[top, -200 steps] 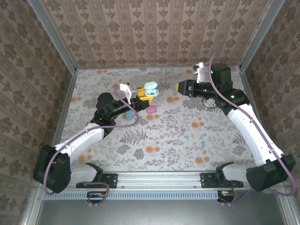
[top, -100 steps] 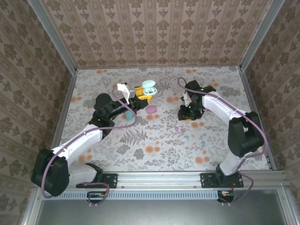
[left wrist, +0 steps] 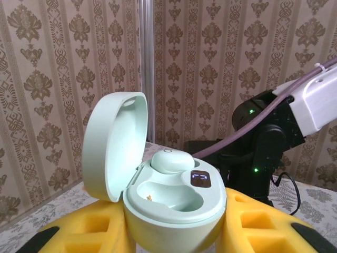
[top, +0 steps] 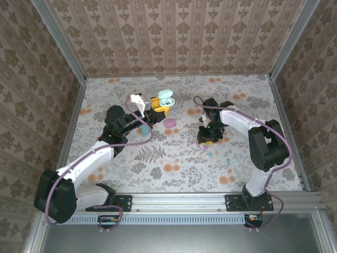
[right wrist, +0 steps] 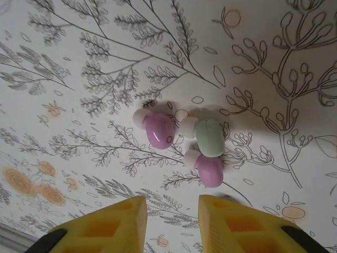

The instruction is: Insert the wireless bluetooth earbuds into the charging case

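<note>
Right gripper (right wrist: 169, 203): its 2 yellow fingers are parted a little with nothing between them. It points down at the table (right wrist: 79, 52), well to the right of the charging case (top: 167, 97) and nearer the arm bases.
Left gripper (left wrist: 174, 226): clenched on the charging case, 1 yellow finger on each side of its base. It holds the case up off the table with the lid swung open.
Charging case: 1 seated mint bud (left wrist: 171, 161) sits in the far socket and the near socket is empty.
Loose earbuds: 3 lie in a tight cluster well right of the case, just ahead of the right fingertips. They are the mint earbud (right wrist: 209, 137), 1 pink earbud (right wrist: 159, 130) beside it and a 2nd pink earbud (right wrist: 209, 169) touching or almost touching it.
Step in hand: I would say the pick-up of the case's missing bud, most likely the mint one by its colour.
Next move calls for: shifting the fingers over the mint earbud and coming down around it alone. The pink neighbours crowd it, so a narrow, well-aimed pinch is needed before carrying it across to the empty socket.
</note>
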Motion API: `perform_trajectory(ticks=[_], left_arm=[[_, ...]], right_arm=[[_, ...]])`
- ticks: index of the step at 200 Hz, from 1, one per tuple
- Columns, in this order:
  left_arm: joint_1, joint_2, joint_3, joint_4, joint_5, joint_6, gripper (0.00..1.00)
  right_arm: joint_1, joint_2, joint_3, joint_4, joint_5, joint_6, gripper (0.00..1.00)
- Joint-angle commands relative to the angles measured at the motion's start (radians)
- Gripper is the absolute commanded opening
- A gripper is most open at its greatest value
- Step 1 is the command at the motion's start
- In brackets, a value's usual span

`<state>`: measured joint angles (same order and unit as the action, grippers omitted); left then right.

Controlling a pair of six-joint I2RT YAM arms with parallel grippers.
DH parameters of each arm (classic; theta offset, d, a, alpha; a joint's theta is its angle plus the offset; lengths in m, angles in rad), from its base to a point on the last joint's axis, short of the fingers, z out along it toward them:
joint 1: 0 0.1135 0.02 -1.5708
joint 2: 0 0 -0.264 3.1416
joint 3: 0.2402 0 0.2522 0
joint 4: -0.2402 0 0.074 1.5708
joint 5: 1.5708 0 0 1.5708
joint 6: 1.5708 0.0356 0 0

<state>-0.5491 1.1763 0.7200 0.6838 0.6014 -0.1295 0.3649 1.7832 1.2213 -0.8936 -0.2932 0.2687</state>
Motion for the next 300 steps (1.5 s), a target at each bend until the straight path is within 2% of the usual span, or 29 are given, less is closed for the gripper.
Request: perform_trajectory(ticks=[1, 194, 300], left_arm=[[0.000, -0.011, -0.005, 0.018, -0.004, 0.022, 0.31], [0.005, -0.006, -0.005, 0.008, -0.009, 0.025, 0.31], [0.005, -0.009, -0.005, 0.000, -0.010, 0.029, 0.31]], right_arm=[[0.006, 0.022, -0.015, -0.001, -0.041, 0.019, 0.33], [0.019, 0.090, 0.024, 0.042, 0.048, 0.034, 0.33], [0.017, 0.114, 0.073, 0.045, 0.107, 0.046, 0.36]])
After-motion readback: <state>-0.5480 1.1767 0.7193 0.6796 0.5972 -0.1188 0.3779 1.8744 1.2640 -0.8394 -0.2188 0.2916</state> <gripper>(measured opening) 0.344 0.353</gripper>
